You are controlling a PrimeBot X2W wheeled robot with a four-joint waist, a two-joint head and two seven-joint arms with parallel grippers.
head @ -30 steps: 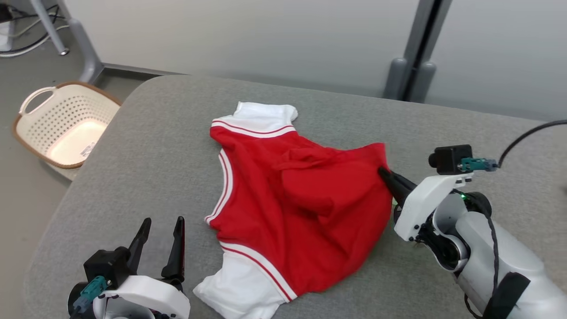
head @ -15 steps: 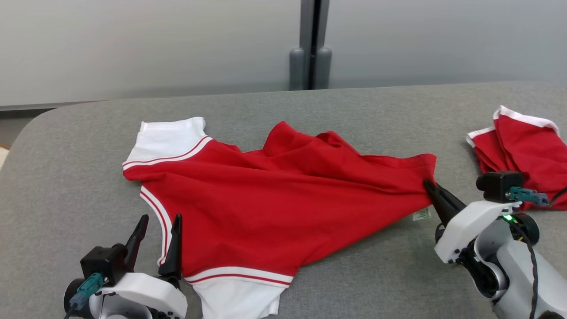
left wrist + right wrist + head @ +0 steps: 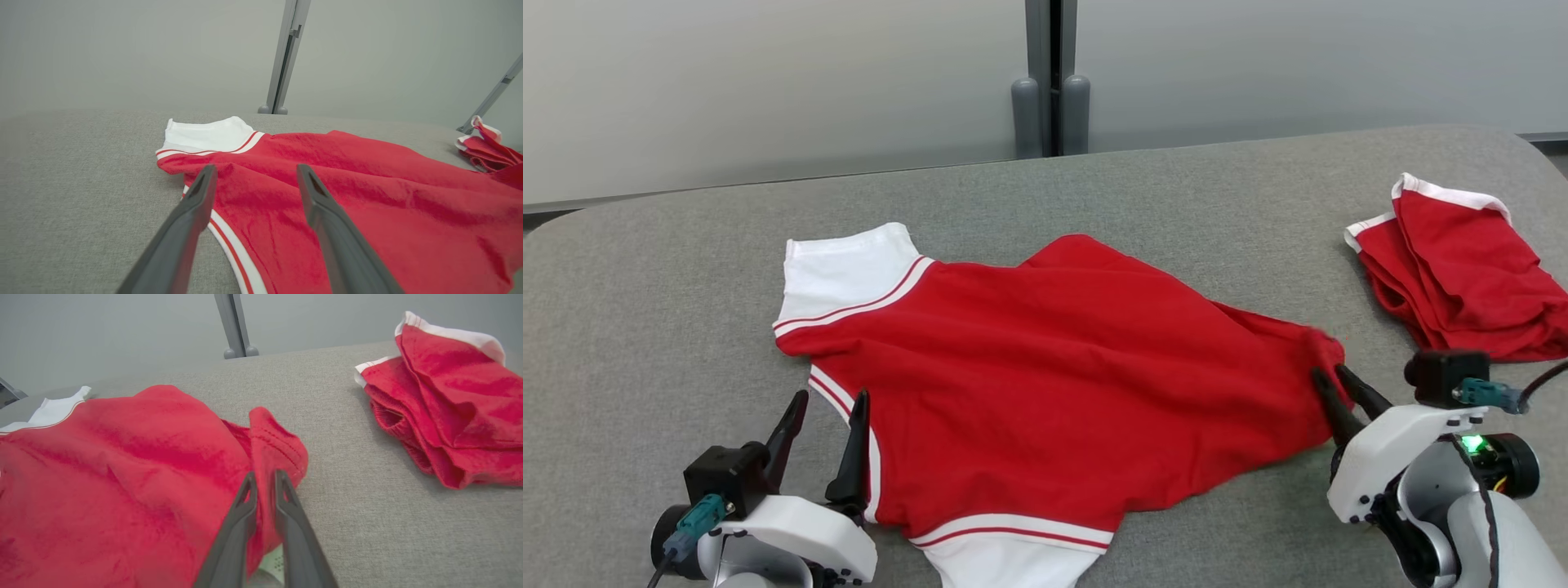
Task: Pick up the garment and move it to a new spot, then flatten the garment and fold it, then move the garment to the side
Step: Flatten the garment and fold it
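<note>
A red garment (image 3: 1054, 367) with white, red-striped sleeves lies spread across the grey table (image 3: 645, 310), mostly flat with a few ripples. My right gripper (image 3: 1331, 371) is at its right hem corner. In the right wrist view its fingers (image 3: 264, 473) stand close together, with a raised fold of the red cloth (image 3: 122, 465) pinched between them. My left gripper (image 3: 832, 396) is open at the lower left. Its fingers (image 3: 255, 167) hover over the garment's (image 3: 367, 204) striped neckline edge with nothing held.
A second red garment (image 3: 1454, 269) with white trim lies folded in a loose heap at the table's right end, close to my right arm. A grey post (image 3: 1049, 82) stands behind the table against the pale wall.
The head camera has swung right, taking the basket out of view and bringing in the folded garment. My right gripper has dragged the hem rightwards and the bunched garment has spread out flatter.
</note>
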